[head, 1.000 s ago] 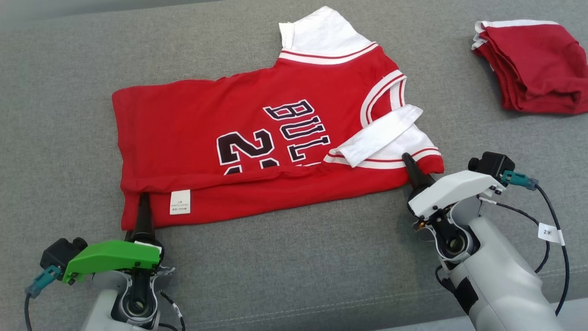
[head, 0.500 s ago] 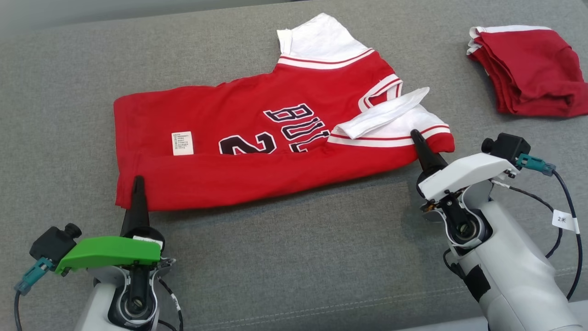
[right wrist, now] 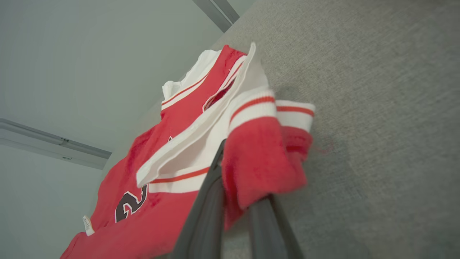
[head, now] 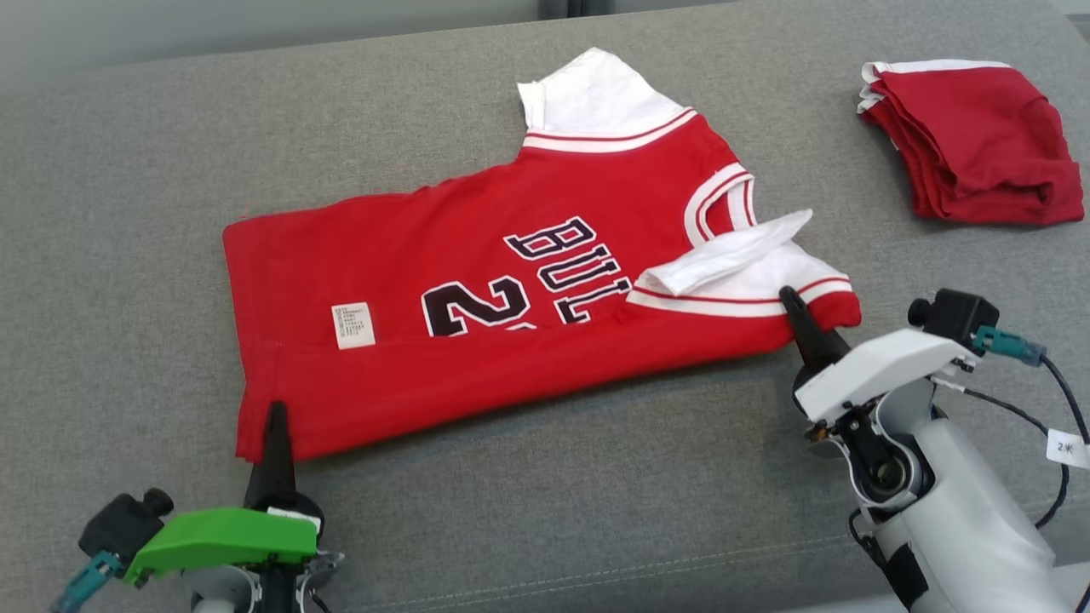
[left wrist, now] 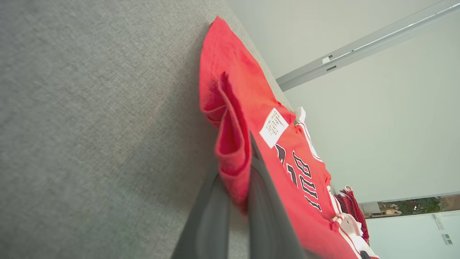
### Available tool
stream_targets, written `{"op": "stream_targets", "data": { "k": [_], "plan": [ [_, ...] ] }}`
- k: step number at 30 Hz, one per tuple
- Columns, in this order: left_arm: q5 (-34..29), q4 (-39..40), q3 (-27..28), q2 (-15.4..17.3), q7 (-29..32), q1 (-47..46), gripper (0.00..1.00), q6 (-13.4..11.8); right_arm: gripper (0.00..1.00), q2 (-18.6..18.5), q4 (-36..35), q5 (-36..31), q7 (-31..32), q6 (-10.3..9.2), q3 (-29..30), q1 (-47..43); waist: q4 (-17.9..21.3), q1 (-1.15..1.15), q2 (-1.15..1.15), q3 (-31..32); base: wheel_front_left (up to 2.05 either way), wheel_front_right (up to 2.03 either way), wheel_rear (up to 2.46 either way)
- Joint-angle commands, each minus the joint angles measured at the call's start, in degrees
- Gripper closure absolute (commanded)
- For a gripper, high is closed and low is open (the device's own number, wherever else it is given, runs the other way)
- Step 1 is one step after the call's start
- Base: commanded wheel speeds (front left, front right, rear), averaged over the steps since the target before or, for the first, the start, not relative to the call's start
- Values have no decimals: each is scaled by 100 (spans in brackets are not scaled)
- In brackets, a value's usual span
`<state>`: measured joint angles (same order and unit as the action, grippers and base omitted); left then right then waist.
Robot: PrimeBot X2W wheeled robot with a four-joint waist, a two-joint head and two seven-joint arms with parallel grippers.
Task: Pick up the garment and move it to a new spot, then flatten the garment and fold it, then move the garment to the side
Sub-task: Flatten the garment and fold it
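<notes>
Red jersey (head: 511,289), part-folded on the grey surface (head: 128,170), left of the folded red pile (head: 971,145). Left gripper (head: 277,415) pinches the hem corner farthest from the pile; right gripper (head: 792,302) pinches the shoulder corner nearest it. Light, limp cloth, probably sagging between holds: grasp corners.

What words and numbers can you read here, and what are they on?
"BUL": black letters on the red jersey; the rest is covered by a fold.
"2": big number on the red jersey; the next digit is folded under.
"2米": white tag at the far right edge.
Care label on the red jersey: print too small to read.
</notes>
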<state>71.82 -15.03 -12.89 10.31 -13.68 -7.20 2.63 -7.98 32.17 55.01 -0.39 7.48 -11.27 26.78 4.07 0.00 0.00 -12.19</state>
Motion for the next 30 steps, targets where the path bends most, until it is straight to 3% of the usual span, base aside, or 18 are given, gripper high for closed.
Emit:
{"op": "stream_targets", "data": {
  "k": [1,13,22,30],
  "plan": [
    [60,-7,35,-29,-37,203,100,-47,100,-12,-119,-174,67,2,107,-277,-9,0,0,12,0,0,0],
    [-140,-613,16,-332,-116,606,100,91,100,283,-755,-1014,427,1,914,-1381,-71,0,0,60,0,0,0],
    [-310,-343,102,-367,-143,579,100,194,100,442,-1710,-1386,867,1,1226,-1543,-73,0,0,244,0,0,0],
    [-416,-429,58,-395,-148,688,100,102,100,484,-1541,-1678,1102,0,1570,-1657,-117,0,0,347,0,0,0]
  ]
}}
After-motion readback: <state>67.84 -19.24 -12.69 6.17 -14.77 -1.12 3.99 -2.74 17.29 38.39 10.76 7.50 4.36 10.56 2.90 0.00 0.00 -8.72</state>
